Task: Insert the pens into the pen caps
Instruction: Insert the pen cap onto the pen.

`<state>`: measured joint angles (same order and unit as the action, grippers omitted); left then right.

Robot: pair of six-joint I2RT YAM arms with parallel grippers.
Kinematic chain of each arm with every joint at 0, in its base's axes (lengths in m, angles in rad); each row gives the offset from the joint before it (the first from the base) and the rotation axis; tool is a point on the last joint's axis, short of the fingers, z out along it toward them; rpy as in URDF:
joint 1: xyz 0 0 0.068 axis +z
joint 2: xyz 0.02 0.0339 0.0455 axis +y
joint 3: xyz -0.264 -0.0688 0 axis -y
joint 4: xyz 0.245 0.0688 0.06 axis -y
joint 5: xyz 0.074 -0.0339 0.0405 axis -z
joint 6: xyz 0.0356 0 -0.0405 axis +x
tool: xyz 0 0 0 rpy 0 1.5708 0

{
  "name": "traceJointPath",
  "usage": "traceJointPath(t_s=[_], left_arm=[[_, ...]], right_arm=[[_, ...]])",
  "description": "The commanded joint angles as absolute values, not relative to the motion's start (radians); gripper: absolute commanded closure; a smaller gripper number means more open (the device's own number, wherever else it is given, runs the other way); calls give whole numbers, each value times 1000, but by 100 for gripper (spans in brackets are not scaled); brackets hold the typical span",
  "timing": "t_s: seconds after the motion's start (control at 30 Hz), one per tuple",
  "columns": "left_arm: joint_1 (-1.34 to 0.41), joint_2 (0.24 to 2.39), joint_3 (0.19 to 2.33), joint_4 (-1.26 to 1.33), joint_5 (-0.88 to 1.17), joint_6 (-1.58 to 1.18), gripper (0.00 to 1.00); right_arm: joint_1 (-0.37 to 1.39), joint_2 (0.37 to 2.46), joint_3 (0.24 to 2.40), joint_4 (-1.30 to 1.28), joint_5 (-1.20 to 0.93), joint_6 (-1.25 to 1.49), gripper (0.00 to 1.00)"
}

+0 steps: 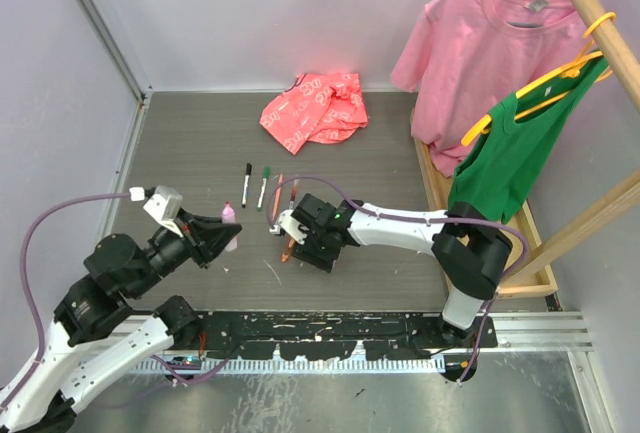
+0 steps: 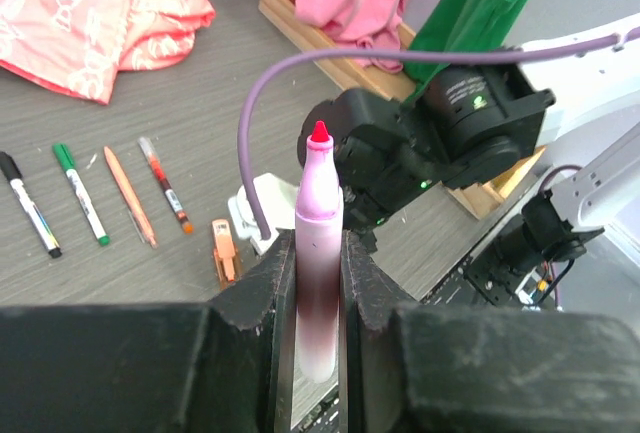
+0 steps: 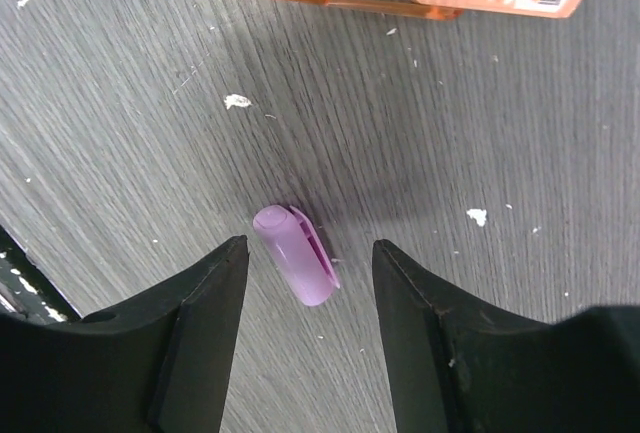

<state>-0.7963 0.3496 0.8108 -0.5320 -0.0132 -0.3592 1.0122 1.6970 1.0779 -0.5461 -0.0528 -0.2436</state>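
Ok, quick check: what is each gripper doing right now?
Left gripper: shut on the pink highlighter, tip uncapped.
Right gripper: open, fingers either side of the lilac cap lying on the table, not gripping it.

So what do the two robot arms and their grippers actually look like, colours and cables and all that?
Both arms pair black joint housings with white link sections. A lilac cable loops along the left arm, another over the right. The left gripper and right gripper have black, wedge-shaped fingers, scuffed. A small green light glows on the right arm.
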Motion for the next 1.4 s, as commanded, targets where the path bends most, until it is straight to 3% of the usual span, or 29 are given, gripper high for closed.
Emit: traceJointPath(t_s=[0.0,0.63,0.93,1.1,1.37], left_arm=[[-796,314,870,-534,-73,-363,100],[-798,314,869,-546,-56,-366,100],[-797,319,867,-543,-66,-365,100],[-797,324,865,-539,-65,-364,100],[-798,321,856,-536,-97,-379,100]], right_arm=[[1014,1727,1138,-591,-73,-304,43],[1015,1810,1174,-628,-109,-331,54],[1015,1824,1185,-645,-97,-331,63],[1015,1826,1185,-657,-94,-330,70],[975,1695,1163,-586,-145,-264,94]])
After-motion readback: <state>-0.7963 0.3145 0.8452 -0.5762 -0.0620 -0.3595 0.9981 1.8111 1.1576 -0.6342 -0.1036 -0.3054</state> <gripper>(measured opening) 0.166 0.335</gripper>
